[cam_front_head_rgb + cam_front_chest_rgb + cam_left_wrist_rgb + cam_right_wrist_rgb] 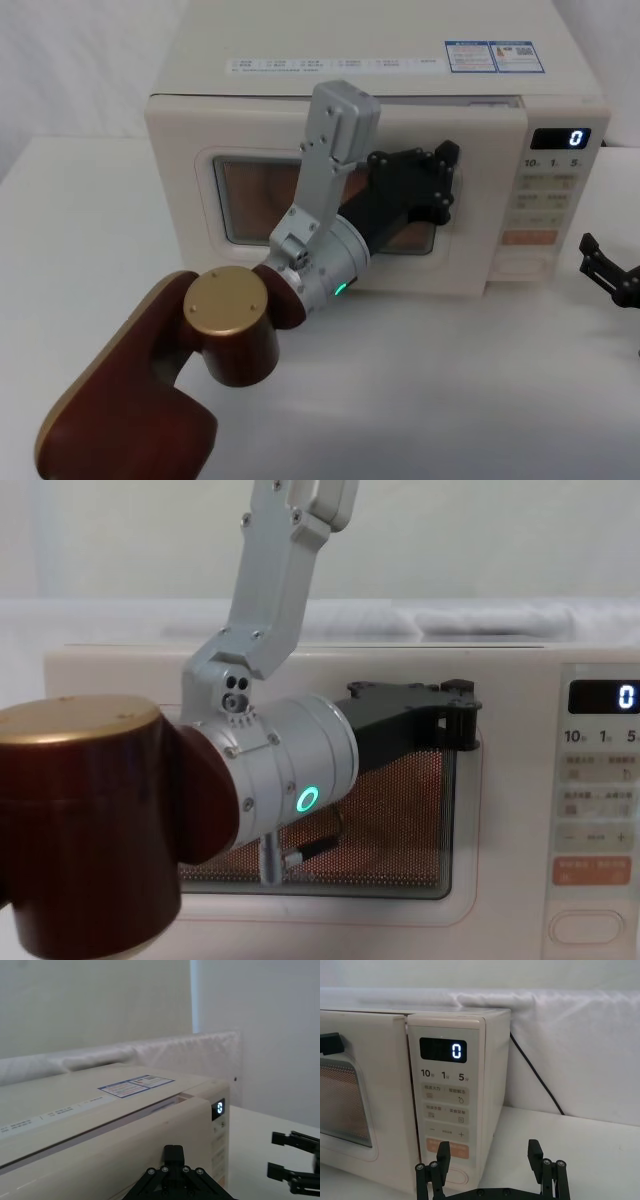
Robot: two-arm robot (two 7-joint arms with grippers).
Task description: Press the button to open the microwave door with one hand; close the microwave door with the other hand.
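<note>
— Head view: where is the left gripper?
— At frame centre, against the right edge of the microwave door, which is still slightly ajar; whether its fingers are spread cannot be told.
— And the right gripper?
— Spread, at the right edge, near the oval button at the panel's bottom.

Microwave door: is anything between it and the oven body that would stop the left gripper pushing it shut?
Nothing visible. The microwave door sits nearly flush, with a thin gap along its top edge in the left wrist view. The left gripper is against the door's right side. The right gripper hangs off to the right, near the button.
</note>
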